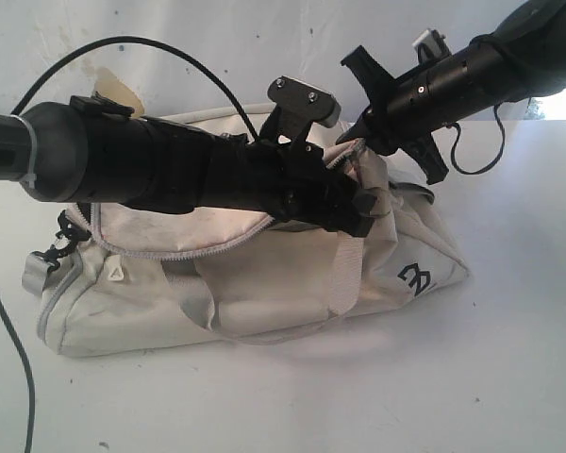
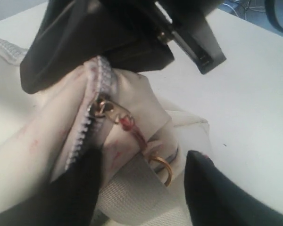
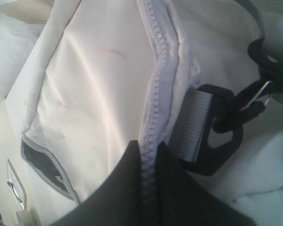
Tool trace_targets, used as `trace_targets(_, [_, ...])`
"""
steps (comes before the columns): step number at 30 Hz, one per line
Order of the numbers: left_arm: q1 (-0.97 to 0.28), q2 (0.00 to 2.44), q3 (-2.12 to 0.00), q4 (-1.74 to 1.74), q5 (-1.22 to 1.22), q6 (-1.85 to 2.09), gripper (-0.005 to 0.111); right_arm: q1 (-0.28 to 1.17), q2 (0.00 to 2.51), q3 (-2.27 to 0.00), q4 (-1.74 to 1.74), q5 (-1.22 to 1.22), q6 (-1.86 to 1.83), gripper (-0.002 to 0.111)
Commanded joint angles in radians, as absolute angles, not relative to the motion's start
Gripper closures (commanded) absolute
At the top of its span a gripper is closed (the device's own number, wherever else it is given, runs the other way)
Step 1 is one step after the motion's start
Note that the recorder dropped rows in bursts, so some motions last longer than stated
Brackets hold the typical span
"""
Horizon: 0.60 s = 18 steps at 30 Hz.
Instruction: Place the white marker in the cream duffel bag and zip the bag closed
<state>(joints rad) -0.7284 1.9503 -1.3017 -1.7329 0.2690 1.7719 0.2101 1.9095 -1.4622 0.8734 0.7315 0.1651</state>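
Bag (image 1: pixel 264 293) mid-frame on tabletop (image 1: pixel 509 377); marker unseen, presumably inside. Right end effector (image 3: pixel 148 188) clamped on zipper tape (image 3: pixel 153 94), bag end at right of frame. Left end effector (image 2: pixel 142 181) apart, straddling pull ring (image 2: pixel 161 168). Risks: fingers (image 2: pixel 212 193) shut beside ring, miss; tape slips, bag drags instead of zipping.

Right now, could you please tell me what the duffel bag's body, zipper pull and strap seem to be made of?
Cream duffel bag: soft matte fabric, judging by its creases, sag and smudges.
Zipper pull: probably metal, as it is brass-coloured and glints.
Strap: grey woven webbing with a visible ribbed weave, possibly synthetic.
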Motion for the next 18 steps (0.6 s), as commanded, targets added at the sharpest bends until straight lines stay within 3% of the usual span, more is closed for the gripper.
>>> trace_targets(1, [-0.729,1.945,-1.304,-1.744,0.253,1.731,0.050,0.209,1.910,-1.465,0.905,0.738,0.161,0.108])
trace_targets(10, [-0.729,1.945,-1.304,-1.735,0.333,1.708,0.050,0.209,1.911,-1.465,0.907,0.792,0.188,0.108])
trace_targets(18, [-0.729,1.945,-1.304,-1.744,0.180,1.678,0.050,0.209,1.911,-1.465,0.900,0.784,0.180,0.108])
